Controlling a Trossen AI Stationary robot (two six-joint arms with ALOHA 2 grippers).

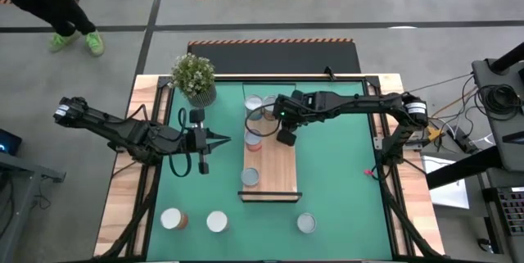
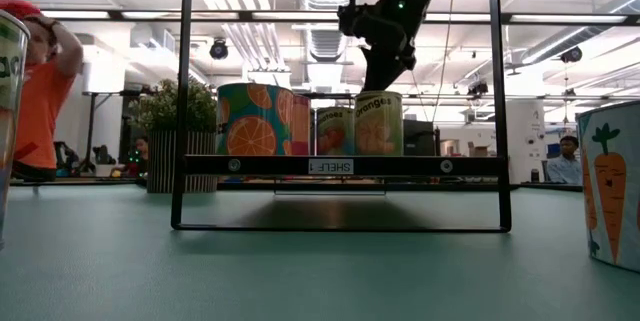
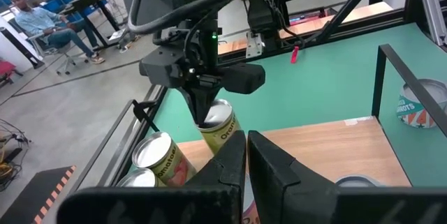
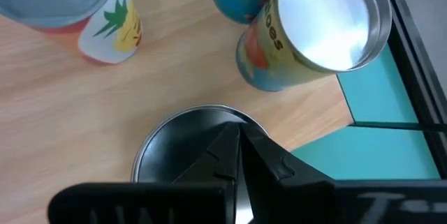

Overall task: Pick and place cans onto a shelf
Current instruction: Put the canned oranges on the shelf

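Observation:
The light-wood shelf (image 1: pixel 278 165) lies on the green mat, raised on a dark frame in the low view (image 2: pixel 340 165). Several cans stand on it, most at its far end (image 1: pixel 255 106), one near its near end (image 1: pixel 250 177). Three more cans stand on the mat near the front edge (image 1: pixel 173 219) (image 1: pixel 216 221) (image 1: pixel 305 224). My right gripper (image 1: pixel 285 119) is over the shelf's far end, shut on the orange-labelled can (image 2: pixel 378 123). My left gripper (image 1: pixel 223 140) hovers left of the shelf, shut and empty. My right gripper has its two fingers together on the silver top rim (image 4: pixel 209 112) of the orange-labelled can (image 3: pixel 218 123), at one side of the rim. The fingers come from above, pointing down. The can stands upright with its bottom on the shelf, among the other cans.
A potted green plant (image 1: pixel 194 77) stands at the far left of the mat. Two cans (image 4: pixel 307 28) (image 4: pixel 84 15) stand close by the held one. A carrot-labelled can (image 2: pixel 612 186) is near the front right. People are beyond the table (image 2: pixel 40 81) (image 3: pixel 42 18).

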